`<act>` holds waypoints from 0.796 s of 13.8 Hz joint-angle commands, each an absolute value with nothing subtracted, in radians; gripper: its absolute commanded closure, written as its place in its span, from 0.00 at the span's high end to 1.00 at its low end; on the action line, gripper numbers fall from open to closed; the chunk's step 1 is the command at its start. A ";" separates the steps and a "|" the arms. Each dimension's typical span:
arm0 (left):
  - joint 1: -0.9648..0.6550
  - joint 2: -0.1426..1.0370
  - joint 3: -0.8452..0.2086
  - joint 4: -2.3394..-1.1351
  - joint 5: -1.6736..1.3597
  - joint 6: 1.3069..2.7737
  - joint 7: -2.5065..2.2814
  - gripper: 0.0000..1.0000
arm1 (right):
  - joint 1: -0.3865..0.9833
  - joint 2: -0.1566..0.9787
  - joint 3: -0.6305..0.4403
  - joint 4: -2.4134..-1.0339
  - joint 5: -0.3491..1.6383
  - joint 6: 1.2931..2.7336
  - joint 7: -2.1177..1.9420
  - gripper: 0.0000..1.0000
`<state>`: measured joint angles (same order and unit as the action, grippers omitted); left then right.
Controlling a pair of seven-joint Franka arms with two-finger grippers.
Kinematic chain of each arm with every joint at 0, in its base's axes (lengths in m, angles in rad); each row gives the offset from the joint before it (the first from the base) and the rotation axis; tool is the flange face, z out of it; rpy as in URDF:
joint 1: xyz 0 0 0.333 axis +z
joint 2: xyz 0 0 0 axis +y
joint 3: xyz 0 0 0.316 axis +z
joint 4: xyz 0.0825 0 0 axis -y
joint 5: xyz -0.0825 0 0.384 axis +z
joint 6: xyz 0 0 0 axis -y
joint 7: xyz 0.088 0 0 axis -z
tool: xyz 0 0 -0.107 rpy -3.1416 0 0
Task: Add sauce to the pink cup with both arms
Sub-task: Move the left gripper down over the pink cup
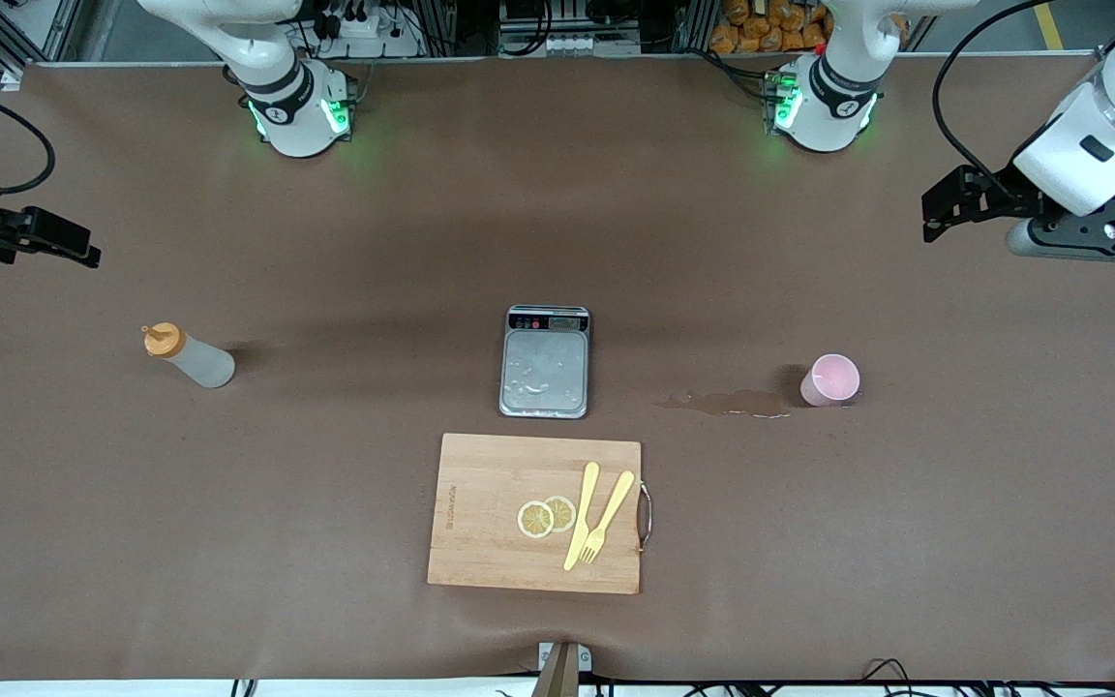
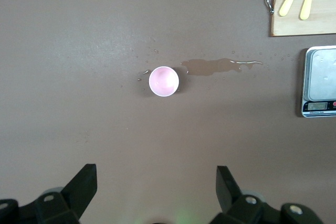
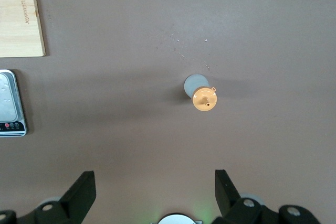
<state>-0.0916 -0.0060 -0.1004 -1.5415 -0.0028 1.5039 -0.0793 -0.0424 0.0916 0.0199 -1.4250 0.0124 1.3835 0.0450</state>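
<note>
It was a robotics lab: two arms were bolted to a brown bench point(image 1: 325, 581), with cables point(image 1: 964, 87) and metal frames along its edge.

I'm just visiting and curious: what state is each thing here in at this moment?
Sauce bottle: upright, capped, untouched.
Pink cup: upright, looks empty, beside a spill.
Scale: switched on, wet platform.
Left gripper: open, above the cup.
Right gripper: open, above the bottle.

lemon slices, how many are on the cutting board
2. Both lemon slices lie on the cutting board, overlapping: one toward the right arm's end, the other partly under it, beside the yellow knife and fork. None seem hidden.
</note>
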 commanded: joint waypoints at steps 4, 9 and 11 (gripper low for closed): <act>-0.090 -0.011 -0.097 -1.532 -0.020 1.485 -0.061 1.00 | -0.057 0.086 0.028 -1.427 0.025 1.378 0.037 1.00; -0.094 0.009 -0.097 -1.532 -0.020 1.488 -0.081 1.00 | -0.057 0.081 0.028 -1.425 0.023 1.359 0.037 1.00; -0.086 0.029 -0.095 -1.534 -0.023 1.503 -0.080 1.00 | -0.054 0.084 0.028 -1.425 0.023 1.358 0.037 1.00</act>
